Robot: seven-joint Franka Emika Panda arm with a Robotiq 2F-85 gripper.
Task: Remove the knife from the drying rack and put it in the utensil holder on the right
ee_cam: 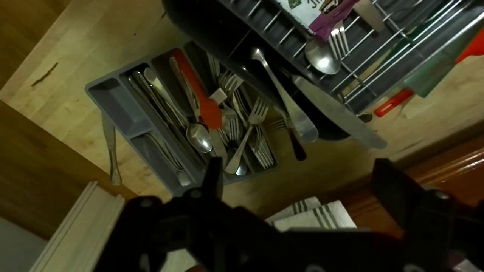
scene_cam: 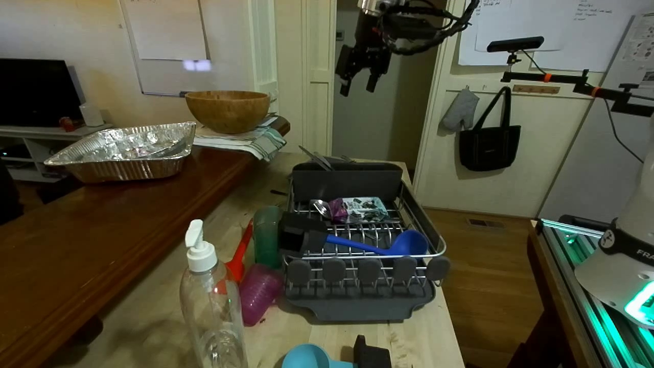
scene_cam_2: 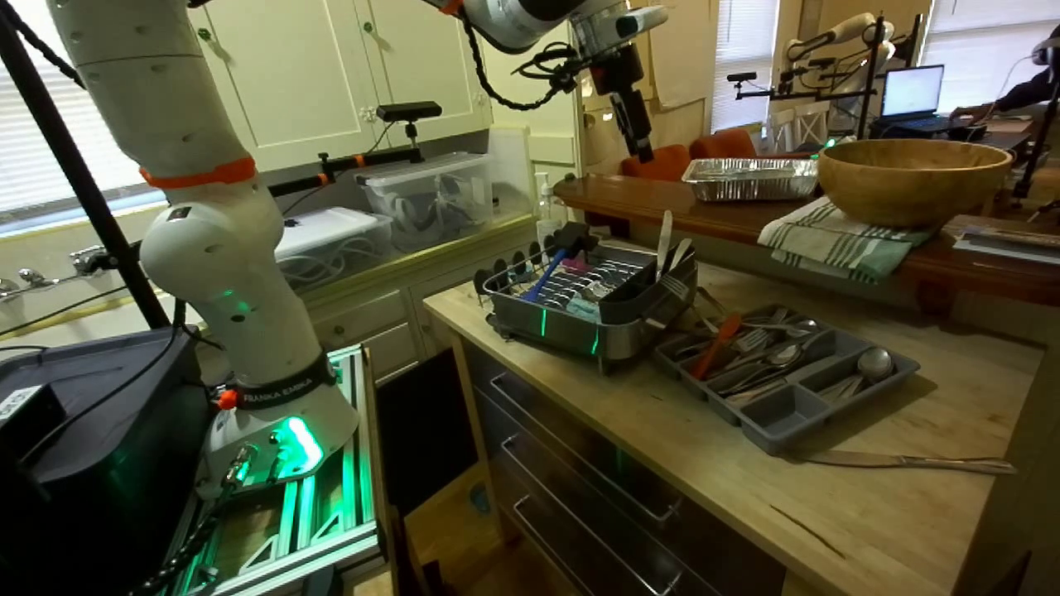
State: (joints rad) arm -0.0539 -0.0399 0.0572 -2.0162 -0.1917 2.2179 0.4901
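Note:
The dark grey drying rack (scene_cam: 352, 309) stands on the wooden counter; it shows in an exterior view (scene_cam_2: 538, 325) and the wrist view (ee_cam: 242, 28). A silver knife (scene_cam_2: 665, 236) stands in the dark caddy at its end, blade up. In the wrist view the knife's wide blade (ee_cam: 340, 109) leans beside another silver handle (ee_cam: 289, 102). The utensil holder is a grey divided tray (scene_cam_2: 782, 410) beside the rack, full of cutlery; it also shows in the wrist view (ee_cam: 117, 104). My gripper (scene_cam: 358, 88) is open and empty, high above the rack; its fingers (ee_cam: 298, 162) are wide apart.
Another knife (scene_cam_2: 903, 462) lies on the counter by the tray. A blue ladle (scene_cam: 375, 245) lies across the rack. A clear pump bottle (scene_cam: 214, 312) and pink cup (scene_cam: 259, 294) stand beside it. A raised ledge holds a foil tray (scene_cam: 127, 166) and a wooden bowl (scene_cam: 227, 110) on towels.

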